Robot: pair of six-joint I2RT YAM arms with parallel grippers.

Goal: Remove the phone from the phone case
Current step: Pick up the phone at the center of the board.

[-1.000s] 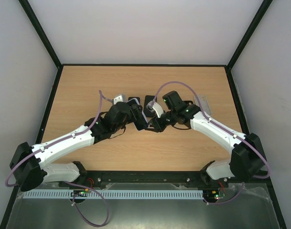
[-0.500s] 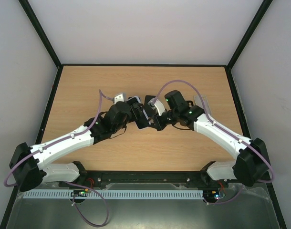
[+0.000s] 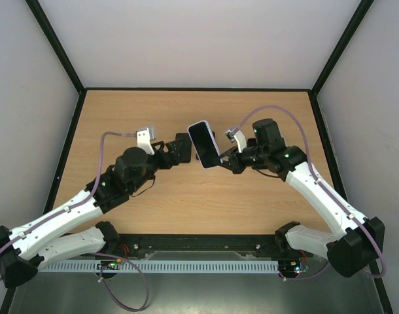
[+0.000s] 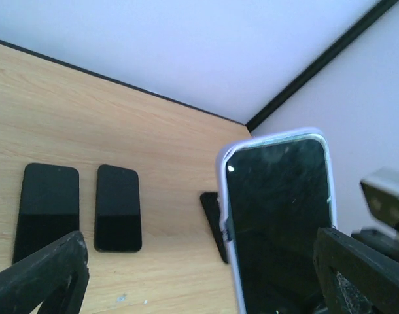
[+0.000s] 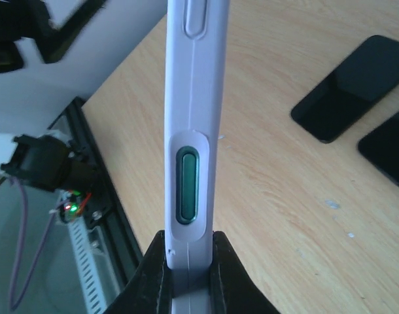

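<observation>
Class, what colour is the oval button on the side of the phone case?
Green button in the pale lavender phone case; clearest from the right wrist.

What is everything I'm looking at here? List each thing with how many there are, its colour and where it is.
phone: one, black, inside the phone case, held upright above the table
phone case: one, pale lavender, wrapped around the phone
spare phones: three, black, flat on the table, one partly hidden behind the held phone
table: one, light wood, under everything
walls: pale, enclosing the table
arms: two, white and black, reaching in from the near edge
left gripper: one, black, open, fingers short of the held phone, to its left
right gripper: one, black, clamped on the phone case's edge
</observation>
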